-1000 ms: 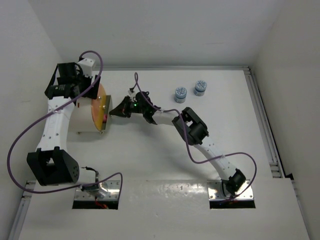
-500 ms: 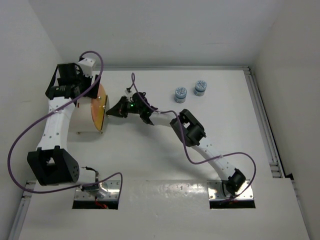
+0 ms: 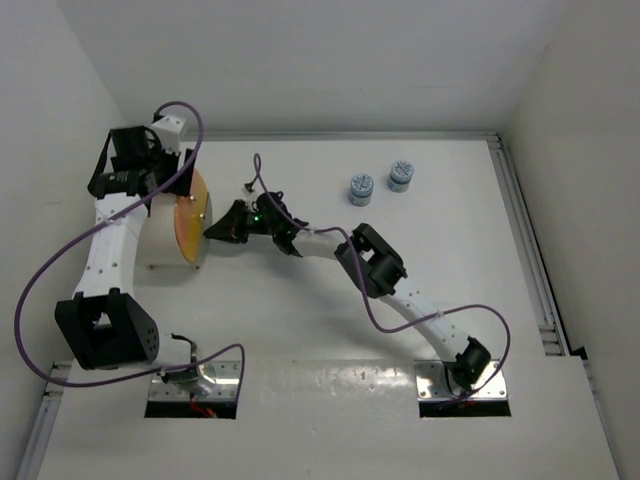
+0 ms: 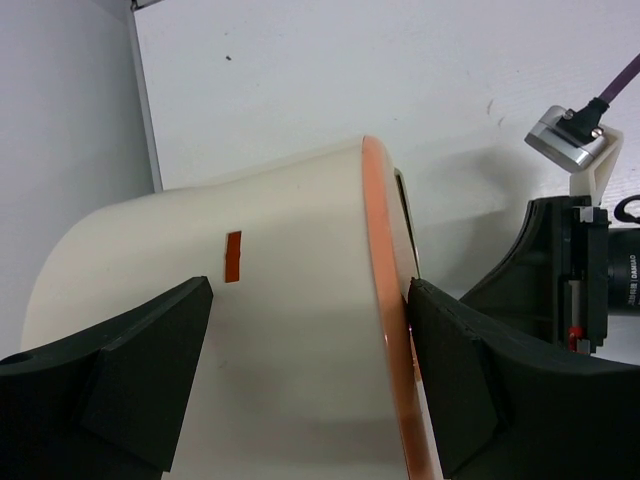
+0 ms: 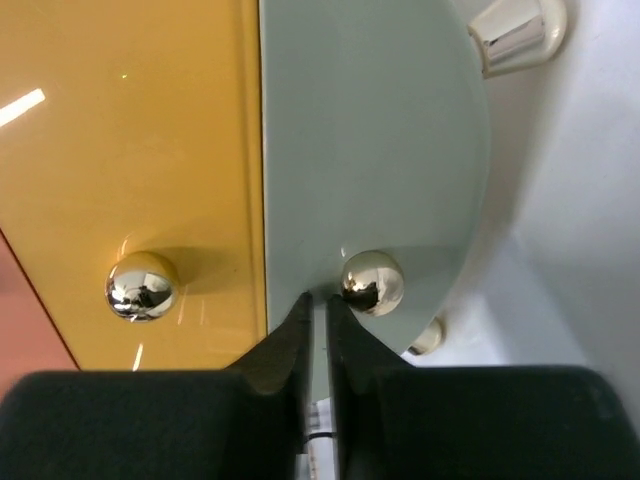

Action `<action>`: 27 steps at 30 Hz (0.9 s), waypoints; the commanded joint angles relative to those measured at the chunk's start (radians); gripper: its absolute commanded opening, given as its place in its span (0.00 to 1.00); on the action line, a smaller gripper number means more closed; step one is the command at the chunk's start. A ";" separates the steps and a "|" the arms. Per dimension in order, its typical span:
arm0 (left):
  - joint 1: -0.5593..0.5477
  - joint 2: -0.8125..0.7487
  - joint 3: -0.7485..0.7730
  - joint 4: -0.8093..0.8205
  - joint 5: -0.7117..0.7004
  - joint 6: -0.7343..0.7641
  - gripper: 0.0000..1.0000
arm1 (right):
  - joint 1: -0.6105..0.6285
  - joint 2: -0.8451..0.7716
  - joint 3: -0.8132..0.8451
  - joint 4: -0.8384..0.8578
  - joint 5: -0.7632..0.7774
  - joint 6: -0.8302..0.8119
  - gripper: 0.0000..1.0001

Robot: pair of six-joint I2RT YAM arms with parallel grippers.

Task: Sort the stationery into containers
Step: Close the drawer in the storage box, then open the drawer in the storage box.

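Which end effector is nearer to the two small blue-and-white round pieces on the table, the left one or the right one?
Right. The right end effector is at the drum's orange face, left of the blue-and-white pieces. The left end effector straddles the cream drum, further left.

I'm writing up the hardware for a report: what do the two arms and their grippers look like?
Both arms have white link shells with black joint housings and black bases on metal plates. A purple cable loops along each. The left gripper has broad, dark grey wedge-shaped foam-like pads; a white block sits on its wrist. The right gripper has the same dark fingers, and a small green light glows near its wrist.
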State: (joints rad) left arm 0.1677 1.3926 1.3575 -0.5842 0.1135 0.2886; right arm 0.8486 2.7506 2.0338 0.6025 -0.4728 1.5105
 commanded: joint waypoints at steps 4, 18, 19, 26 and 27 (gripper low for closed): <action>0.027 0.051 -0.063 -0.246 0.041 -0.055 0.84 | -0.006 -0.095 -0.118 0.120 -0.029 -0.033 0.36; 0.044 -0.026 0.120 -0.264 0.045 -0.075 0.97 | -0.068 -0.238 -0.152 0.063 -0.066 -0.038 0.53; 0.061 -0.032 0.141 -0.273 0.054 -0.075 0.95 | -0.065 -0.226 -0.124 0.060 -0.066 -0.041 0.53; 0.079 -0.055 0.164 -0.321 0.023 -0.075 0.95 | -0.049 -0.186 -0.089 0.040 -0.041 -0.044 0.54; 0.081 -0.053 0.158 -0.328 0.017 -0.059 0.96 | -0.045 -0.181 -0.089 0.042 -0.041 -0.041 0.54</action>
State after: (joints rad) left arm 0.2420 1.3590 1.4857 -0.8623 0.1638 0.2272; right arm 0.7929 2.5629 1.9110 0.6327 -0.5262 1.4845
